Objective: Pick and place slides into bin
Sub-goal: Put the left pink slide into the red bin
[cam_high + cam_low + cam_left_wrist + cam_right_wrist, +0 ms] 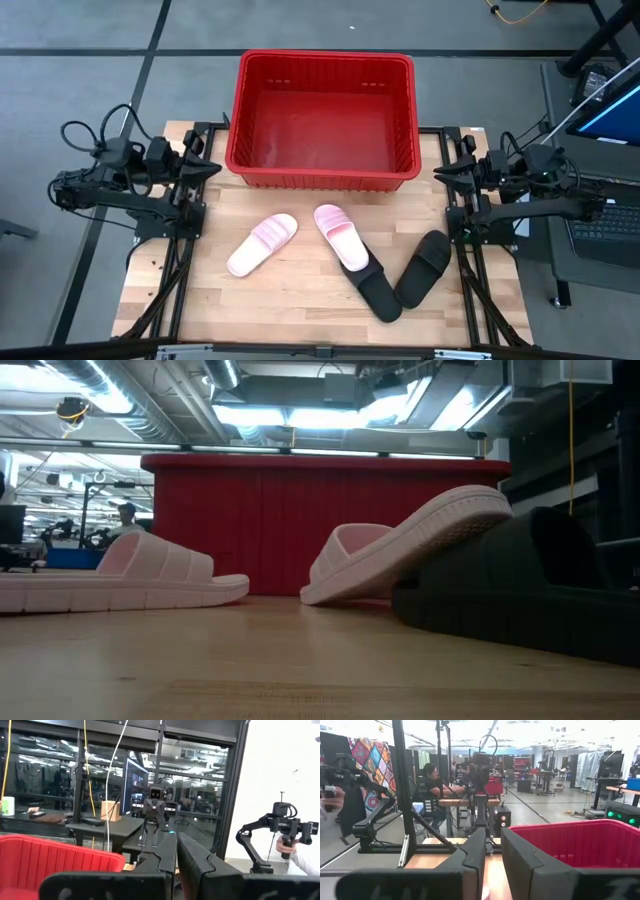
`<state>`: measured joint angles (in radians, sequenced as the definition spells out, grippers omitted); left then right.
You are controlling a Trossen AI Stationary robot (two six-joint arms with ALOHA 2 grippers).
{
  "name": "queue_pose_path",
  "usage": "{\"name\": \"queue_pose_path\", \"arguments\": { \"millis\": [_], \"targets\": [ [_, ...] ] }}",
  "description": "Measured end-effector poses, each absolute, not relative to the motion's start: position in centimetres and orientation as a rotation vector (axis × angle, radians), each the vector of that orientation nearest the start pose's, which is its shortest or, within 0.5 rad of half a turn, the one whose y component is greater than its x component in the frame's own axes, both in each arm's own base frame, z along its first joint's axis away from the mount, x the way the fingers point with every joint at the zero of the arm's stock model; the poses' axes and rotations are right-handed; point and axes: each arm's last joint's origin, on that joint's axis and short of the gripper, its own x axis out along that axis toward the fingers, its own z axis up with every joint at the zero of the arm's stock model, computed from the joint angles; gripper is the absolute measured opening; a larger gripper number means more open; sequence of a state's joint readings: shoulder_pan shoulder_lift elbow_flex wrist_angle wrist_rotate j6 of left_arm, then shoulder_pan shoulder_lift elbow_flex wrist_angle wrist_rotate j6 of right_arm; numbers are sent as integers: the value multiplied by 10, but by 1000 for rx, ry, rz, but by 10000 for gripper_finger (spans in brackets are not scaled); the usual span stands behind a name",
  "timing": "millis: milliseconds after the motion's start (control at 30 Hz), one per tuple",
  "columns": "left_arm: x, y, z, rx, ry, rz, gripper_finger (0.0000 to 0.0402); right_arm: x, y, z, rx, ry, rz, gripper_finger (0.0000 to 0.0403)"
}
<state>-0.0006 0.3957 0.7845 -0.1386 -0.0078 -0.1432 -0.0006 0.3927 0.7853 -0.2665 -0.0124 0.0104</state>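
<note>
- On the table point(300, 300), at its far edge, the bin point(322, 168) sits empty.
- Four slides lie near it: pink pair point(262, 243), black pair point(423, 268); take the free-lying pink one first.
- Left gripper point(212, 168) closed, holding nothing; right gripper point(440, 172) slightly parted, empty.

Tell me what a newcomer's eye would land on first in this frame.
The big red bin at the table's far edge, nothing visible inside it. Then the four slides in front of it: one pink slide lying alone, the other pink slide propped with its end on a black slide, beside the second black slide. Both arms wait at the table's sides, left pincer and right pincer near the bin's corners.
</note>
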Motion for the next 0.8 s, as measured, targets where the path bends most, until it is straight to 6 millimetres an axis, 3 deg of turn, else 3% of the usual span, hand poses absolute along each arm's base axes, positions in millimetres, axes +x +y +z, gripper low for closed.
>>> {"name": "queue_pose_path", "arguments": {
  "millis": [300, 800],
  "targets": [
    [74, 0, 376, -81, -238, 7, 6, 75, 0, 366, 16, -125, 13, 64],
    [81, 8, 362, -64, -86, 282, 2, 80, 0, 354, 22, 7, 11, 64]
  ]
}}
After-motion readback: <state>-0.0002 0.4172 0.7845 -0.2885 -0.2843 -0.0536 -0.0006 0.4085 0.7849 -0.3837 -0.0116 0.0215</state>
